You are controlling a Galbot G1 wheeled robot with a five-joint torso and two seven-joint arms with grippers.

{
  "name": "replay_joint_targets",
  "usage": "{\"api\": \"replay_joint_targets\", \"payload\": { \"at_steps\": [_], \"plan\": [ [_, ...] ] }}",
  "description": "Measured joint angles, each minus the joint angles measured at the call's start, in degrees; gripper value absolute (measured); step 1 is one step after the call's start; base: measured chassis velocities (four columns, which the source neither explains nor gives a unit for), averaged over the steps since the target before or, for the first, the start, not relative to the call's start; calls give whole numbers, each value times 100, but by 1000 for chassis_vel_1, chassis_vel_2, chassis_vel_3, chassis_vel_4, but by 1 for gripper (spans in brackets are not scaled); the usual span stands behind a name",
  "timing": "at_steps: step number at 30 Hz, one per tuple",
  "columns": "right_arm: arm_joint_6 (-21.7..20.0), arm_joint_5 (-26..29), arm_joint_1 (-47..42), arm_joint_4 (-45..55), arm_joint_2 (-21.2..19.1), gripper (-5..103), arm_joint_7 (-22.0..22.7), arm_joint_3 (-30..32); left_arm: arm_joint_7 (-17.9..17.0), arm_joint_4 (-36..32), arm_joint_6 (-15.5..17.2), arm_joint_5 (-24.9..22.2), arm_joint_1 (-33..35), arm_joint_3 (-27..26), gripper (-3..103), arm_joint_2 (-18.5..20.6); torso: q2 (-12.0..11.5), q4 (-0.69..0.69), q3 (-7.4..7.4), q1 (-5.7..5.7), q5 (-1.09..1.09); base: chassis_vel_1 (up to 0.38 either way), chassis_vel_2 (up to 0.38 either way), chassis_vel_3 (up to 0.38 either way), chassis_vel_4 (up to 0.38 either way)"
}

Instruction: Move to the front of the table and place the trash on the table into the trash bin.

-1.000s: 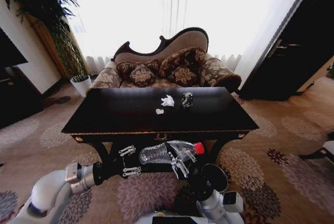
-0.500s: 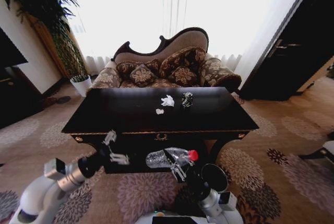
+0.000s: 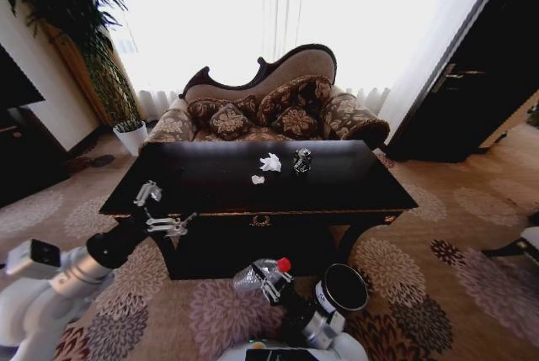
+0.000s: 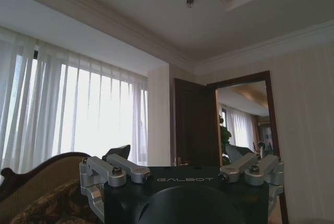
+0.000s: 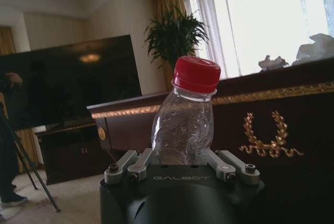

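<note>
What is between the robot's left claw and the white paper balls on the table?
Just bare black table. In the head view the left gripper hovers open at the table's front left edge, and nothing lies between it and the paper balls.

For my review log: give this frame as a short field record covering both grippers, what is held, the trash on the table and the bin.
left gripper: open, raised over the table's front left edge
right gripper: shut on clear plastic bottle with red cap, low in front of the table
trash: two white paper balls, dark wrapper, on the tabletop
trash bin: on the carpet, beside the right arm
</note>
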Motion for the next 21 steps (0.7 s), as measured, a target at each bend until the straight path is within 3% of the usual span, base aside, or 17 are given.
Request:
{"api": "replay_joint_targets", "payload": {
  "at_steps": [6,10,21],
  "plan": [
    [-80,-135,456,-503,-74,25,492,-84,-87,-20,4,-128,23,-309,100,-72,0,0,0,0,0,0,0,0,0],
    [-289,-305,1018,-1203,-231,25,1222,-149,-156,-12,5,-361,149,-755,100,-58,0,1,1,0,-1,0,0,0,0],
    [-416,-634,2277,-2824,-666,25,1978,-208,-295,-168,53,-916,413,-1610,100,100,0,0,1,0,0,0,0,0,0]
  ]
}}
